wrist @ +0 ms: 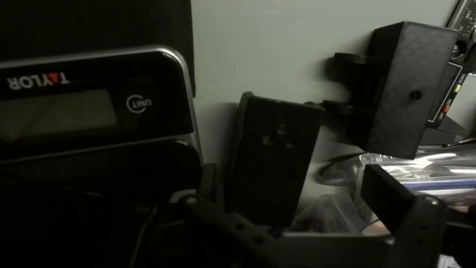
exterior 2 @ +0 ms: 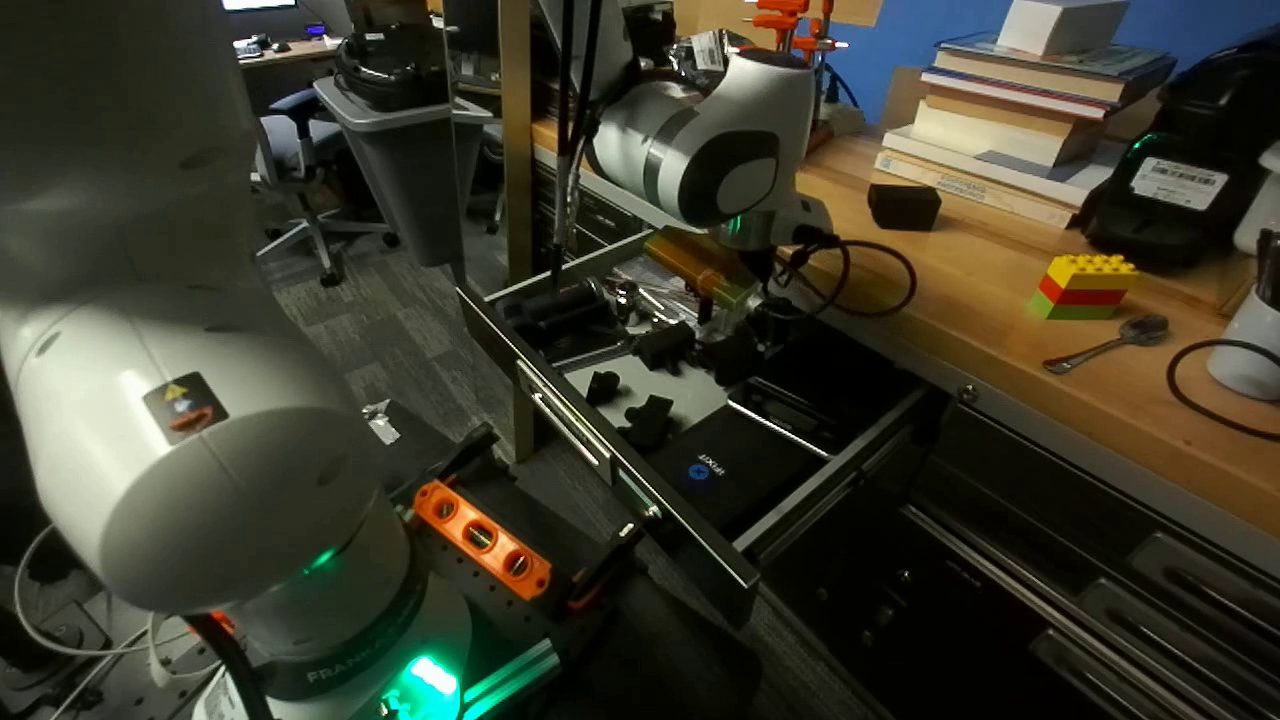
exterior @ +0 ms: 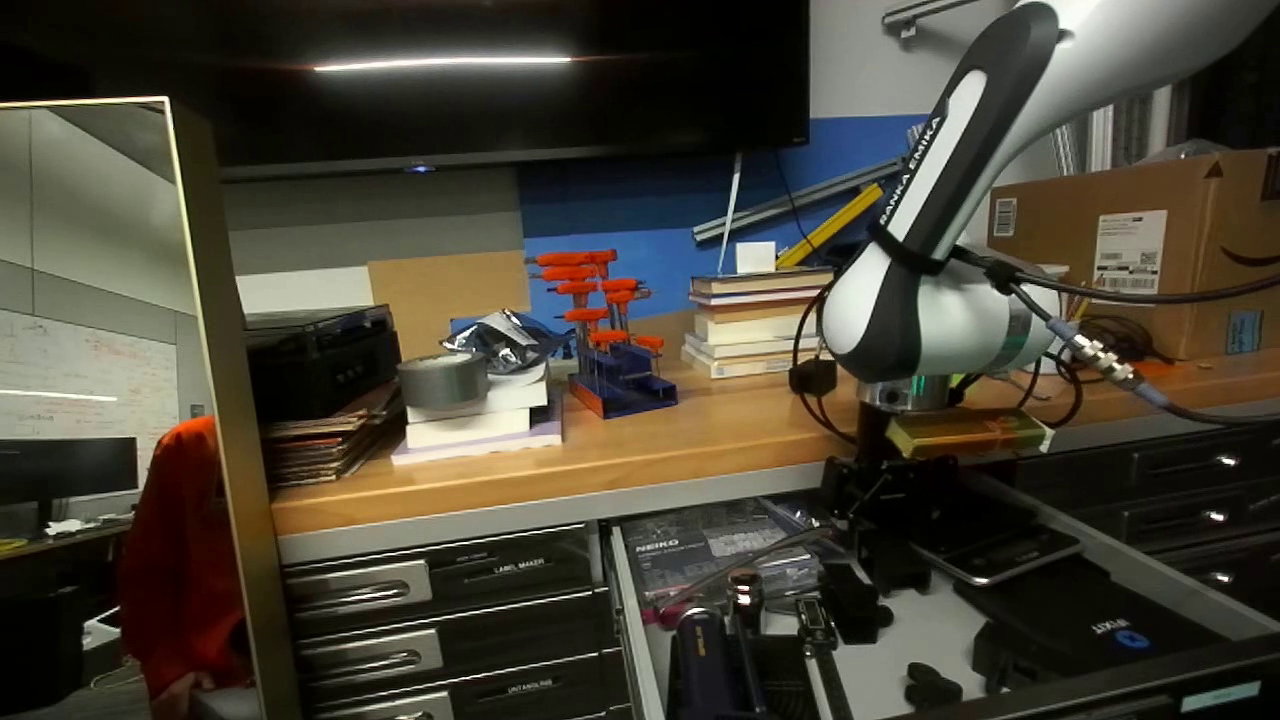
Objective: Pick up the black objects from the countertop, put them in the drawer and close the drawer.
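The drawer [exterior: 1090, 690] [exterior 2: 690, 528] is pulled open. Several black objects lie in it, including a small one [exterior: 933, 688] [exterior 2: 602, 387], a block [exterior 2: 648, 420] and a block with prongs [exterior 2: 665, 345] [wrist: 412, 89]. Another black block [exterior: 895, 560] [wrist: 275, 160] is under my gripper [wrist: 298, 182]. The gripper is open low over the drawer's back part. In the wrist view this block stands between the fingers, nearer the left one, with a gap to the right finger. One black block [exterior: 812, 377] [exterior 2: 903, 207] sits on the countertop [exterior: 700, 440] [exterior 2: 960, 290].
The drawer also holds a kitchen scale [wrist: 93, 100], a black iFixit case [exterior 2: 735, 465], a Neiko box [exterior: 690, 555] and tools. On the countertop are stacked books [exterior 2: 1010, 120], toy bricks [exterior 2: 1085, 287], a spoon [exterior 2: 1105, 345] and a red-handled tool rack [exterior: 620, 375].
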Controlling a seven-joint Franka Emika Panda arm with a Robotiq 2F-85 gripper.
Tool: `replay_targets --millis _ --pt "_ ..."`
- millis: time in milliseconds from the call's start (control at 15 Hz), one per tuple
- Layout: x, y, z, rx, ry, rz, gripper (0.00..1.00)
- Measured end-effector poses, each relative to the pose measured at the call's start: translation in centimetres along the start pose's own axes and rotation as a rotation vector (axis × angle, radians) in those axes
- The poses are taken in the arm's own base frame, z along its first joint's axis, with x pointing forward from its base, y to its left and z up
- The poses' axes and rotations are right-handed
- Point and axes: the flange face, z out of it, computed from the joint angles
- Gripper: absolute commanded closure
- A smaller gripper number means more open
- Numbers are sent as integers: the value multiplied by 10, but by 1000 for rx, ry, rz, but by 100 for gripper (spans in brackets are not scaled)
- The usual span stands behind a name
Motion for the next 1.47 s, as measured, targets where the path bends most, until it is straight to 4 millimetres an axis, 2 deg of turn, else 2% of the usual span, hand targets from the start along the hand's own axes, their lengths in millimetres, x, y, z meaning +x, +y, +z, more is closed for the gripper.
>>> replay_targets --millis 267,600,800,1000,1200,1467 --pt "4 -17 -32 -36 38 -30 0" --pt "15 -36 -91 -102 114 -30 0" --pt "34 -43 -129 -112 159 14 0" --pt "57 -50 -157 -118 189 76 0" --pt "84 -55 -170 -125 196 169 0" --pt "126 -60 -165 -127 188 353 0"
